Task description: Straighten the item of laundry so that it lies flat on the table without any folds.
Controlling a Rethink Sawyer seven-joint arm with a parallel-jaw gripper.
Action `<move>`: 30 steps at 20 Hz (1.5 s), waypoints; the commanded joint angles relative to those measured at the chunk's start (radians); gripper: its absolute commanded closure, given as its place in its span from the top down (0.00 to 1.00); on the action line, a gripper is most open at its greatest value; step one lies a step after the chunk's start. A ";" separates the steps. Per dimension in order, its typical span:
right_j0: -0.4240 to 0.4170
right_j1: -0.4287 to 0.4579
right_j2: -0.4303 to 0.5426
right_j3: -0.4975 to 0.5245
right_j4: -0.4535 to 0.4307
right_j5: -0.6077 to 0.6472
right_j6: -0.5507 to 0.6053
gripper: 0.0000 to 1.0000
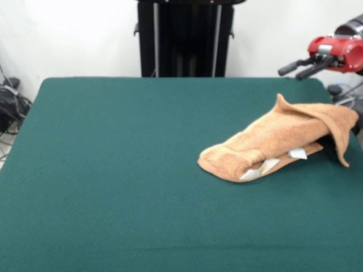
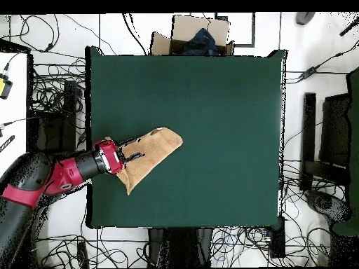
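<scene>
Gripper (image 1: 299, 68) on a red and black arm (image 2: 66, 174), two slim dark fingers (image 1: 311, 70) set side by side with a visible gap, empty between them, so parted and holding nothing; in the front view the tips hang above the table (image 1: 113, 170) with no cloth between them, though from overhead they overlap the towel's near end and contact there cannot be judged; red wrist housing glossy and rounded behind the fingers, matte black sleeve further back along the arm; just below and ahead of the fingertips lies the towel (image 1: 272, 141), light orange-tan terry cloth, nubbly looped pile, bunched and folded over itself into a long tapering wedge; the end nearest the gripper is raised into a soft peak with a flap draping down over one side; the end farthest from the gripper is a rounded, thick roll with a flatter woven band across it; small white tags (image 1: 266, 164) poke out from under the lower fold edge; towel sits at the table edge closest to the gripper, the rest of the dark green felt-like top stretching well away beyond it, flat and matte
</scene>
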 commanded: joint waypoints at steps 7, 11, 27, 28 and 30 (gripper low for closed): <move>-0.143 -0.133 0.260 -0.122 0.047 0.333 -0.233 1.00; -0.151 -0.119 0.274 -0.141 0.039 0.334 -0.186 1.00; -0.211 0.011 0.340 -0.246 0.118 0.194 0.016 1.00; -0.217 -0.002 0.369 -0.227 0.131 0.146 0.010 1.00; -0.227 -0.016 0.407 -0.204 0.146 0.086 -0.005 1.00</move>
